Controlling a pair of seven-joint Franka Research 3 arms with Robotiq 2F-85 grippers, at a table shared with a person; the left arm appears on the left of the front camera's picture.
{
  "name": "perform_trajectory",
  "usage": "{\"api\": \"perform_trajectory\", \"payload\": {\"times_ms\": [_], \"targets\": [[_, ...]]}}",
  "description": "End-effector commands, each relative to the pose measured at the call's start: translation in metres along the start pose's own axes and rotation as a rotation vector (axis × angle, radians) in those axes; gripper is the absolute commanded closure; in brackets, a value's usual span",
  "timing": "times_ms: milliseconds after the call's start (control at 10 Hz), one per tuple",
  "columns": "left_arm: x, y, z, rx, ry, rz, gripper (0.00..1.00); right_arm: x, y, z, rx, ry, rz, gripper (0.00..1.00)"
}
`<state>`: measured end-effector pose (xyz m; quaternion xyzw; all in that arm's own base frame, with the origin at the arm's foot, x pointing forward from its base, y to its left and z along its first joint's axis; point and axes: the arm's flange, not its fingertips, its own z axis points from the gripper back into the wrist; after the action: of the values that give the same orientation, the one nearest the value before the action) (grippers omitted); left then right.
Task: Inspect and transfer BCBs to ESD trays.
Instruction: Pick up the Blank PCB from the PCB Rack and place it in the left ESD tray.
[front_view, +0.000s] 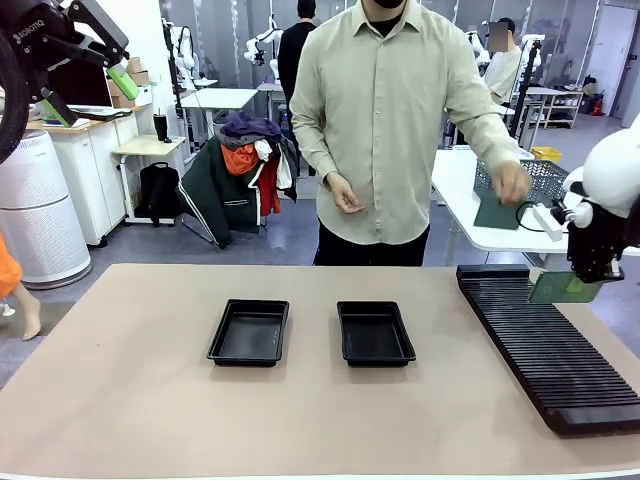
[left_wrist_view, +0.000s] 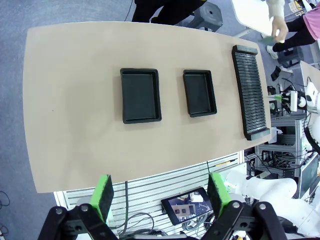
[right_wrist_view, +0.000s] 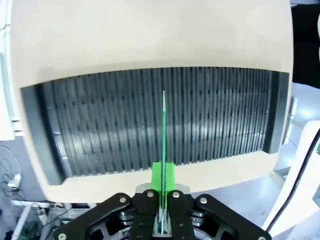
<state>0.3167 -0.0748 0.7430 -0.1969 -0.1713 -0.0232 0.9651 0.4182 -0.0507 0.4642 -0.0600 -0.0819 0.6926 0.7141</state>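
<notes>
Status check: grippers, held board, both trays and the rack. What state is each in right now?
Left gripper: open, empty, raised above the table.
Right gripper: shut on the BCB.
BCB: held edge-on over the rack.
Left ESD tray: empty.
Right ESD tray: empty.
Rack: slots in view empty.

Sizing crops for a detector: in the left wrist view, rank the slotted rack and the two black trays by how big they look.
Largest: slotted rack.
Next: tray toward picture left.
Smallest: tray nearer the rack, clearly smaller-looking; the wide lens may cause that.
</notes>
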Motion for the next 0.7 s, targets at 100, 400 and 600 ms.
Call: {"api": "perform_trajectory", "payload": {"times_ms": [100, 400, 600], "targets": [[-0.001, 0.001, 0.0, 0.006, 0.004, 0.001, 0.0, 0.015, 0.058, 0.052, 0.072, -0.056, -0.097, 1.0], [-0.001, 0.001, 0.0, 0.006, 0.004, 0.001, 0.0, 0.016, 0.121, 0.075, 0.122, -0.064, -0.194, 1.0], [-0.001, 0.001, 0.0, 0.006, 0.004, 0.001, 0.0, 0.011, 0.147, 0.078, 0.127, -0.107, -0.236, 1.0]]}}
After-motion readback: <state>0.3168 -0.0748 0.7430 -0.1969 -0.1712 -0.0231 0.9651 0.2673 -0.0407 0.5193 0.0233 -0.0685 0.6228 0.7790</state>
